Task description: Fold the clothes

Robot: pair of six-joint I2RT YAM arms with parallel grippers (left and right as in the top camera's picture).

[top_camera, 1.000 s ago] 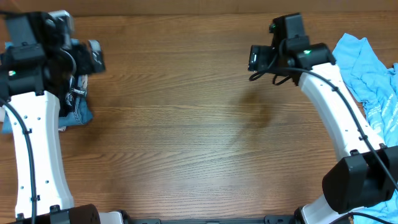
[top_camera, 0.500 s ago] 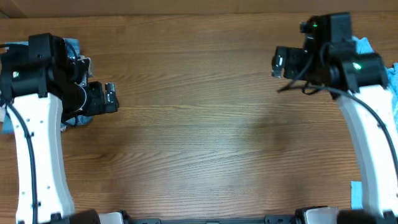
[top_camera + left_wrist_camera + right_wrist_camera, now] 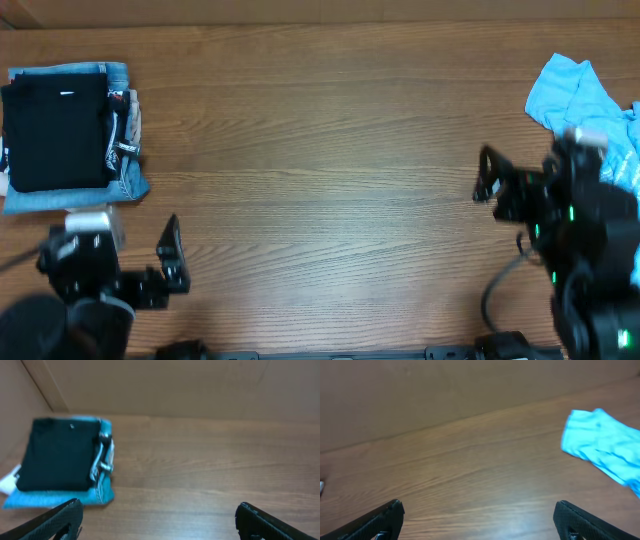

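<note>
Wooden table [image 3: 320, 150] with brown grain running left to right, filling the overhead view. Plain tan wall panel [image 3: 165, 385] rising directly behind the far table edge in both wrist views. Vertical seam [image 3: 42, 387] in the panel at far left of the left wrist view. Even, diffuse lighting, with a soft sheen on the wood; no hard shadows.

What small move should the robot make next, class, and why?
Probably the right gripper should reach for the crumpled light blue garment: the black T-shirt already lies folded on the stack at far left, and both grippers, the left gripper too, are open and empty.
</note>
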